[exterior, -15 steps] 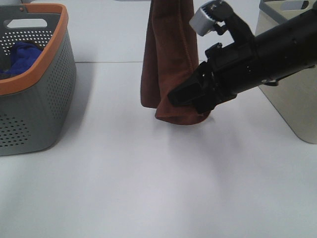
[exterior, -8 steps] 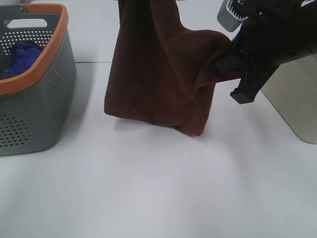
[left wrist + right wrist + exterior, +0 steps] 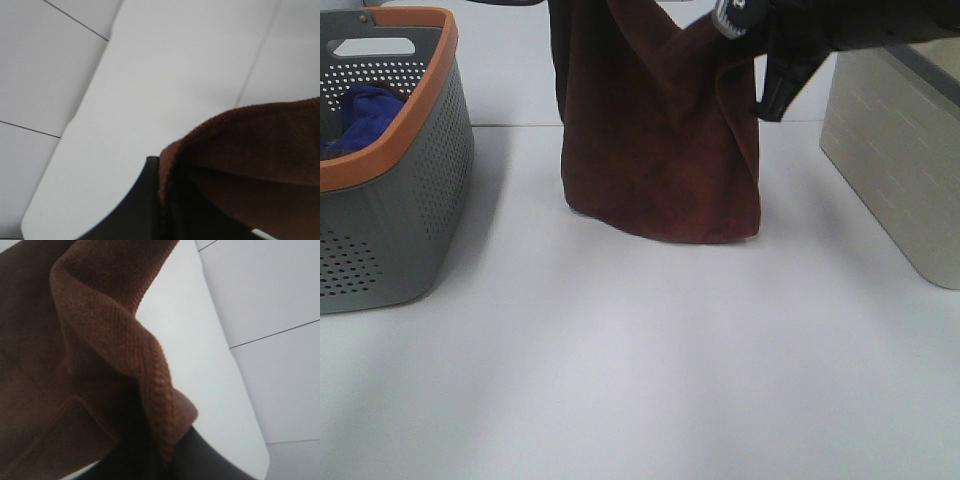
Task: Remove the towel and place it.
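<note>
The towel (image 3: 660,150), dark reddish-brown, hangs spread between my two grippers at the back middle of the table, and its lower edge hangs free above the white tabletop. My right gripper (image 3: 756,58) is shut on the towel's upper right corner; in the right wrist view the pinched hem (image 3: 155,390) bunches over a dark finger. My left gripper (image 3: 161,200) is shut on the other upper corner, and the towel's (image 3: 250,155) edge folds over it. In the exterior high view the left gripper is almost wholly above the frame.
A grey perforated basket with an orange rim (image 3: 415,140) stands at the left and holds a blue cloth (image 3: 360,112). A beige bin (image 3: 895,165) stands at the right. White table (image 3: 640,370) stretches in front of the towel.
The right gripper has risen and drawn back to the right with a towel corner. The towel, first a narrow hanging fold, now hangs spread wide between both grippers.
</note>
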Tool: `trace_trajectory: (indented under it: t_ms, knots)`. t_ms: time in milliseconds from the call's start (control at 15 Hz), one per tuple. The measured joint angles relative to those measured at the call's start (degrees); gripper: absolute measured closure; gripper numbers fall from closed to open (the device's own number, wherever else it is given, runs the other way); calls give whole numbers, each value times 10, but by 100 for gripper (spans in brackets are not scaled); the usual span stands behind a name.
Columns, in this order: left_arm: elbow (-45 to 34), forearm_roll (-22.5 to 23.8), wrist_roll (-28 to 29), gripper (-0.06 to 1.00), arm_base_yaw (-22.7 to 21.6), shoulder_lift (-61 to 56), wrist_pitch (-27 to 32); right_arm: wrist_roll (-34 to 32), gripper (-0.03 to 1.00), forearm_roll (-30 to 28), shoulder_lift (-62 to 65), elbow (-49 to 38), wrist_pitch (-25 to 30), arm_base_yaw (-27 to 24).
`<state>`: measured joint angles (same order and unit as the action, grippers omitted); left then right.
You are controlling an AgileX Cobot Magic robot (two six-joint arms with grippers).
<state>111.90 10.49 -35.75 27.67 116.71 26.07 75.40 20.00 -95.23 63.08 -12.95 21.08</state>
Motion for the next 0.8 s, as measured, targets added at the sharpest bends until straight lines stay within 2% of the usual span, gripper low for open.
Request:
trace_trajectory:
  t_ms: [67, 333, 467, 533, 800]
  knots:
    - [0, 5, 6, 94, -11, 4, -26, 5, 97, -2, -19, 28, -5, -4]
    - [0, 9, 48, 94, -78, 40, -193, 21, 97, -9, -137, 224, -11, -40]
    - [0, 9, 57, 94, -87, 64, -210, 21, 97, -10, -178, 264, 6, -54]
    - [0, 9, 58, 94, -83, 81, -205, 21, 97, -10, -193, 266, 32, -56]
    - [-1, 9, 58, 94, -27, 124, -11, 5, 97, -10, -222, 264, 329, -64]
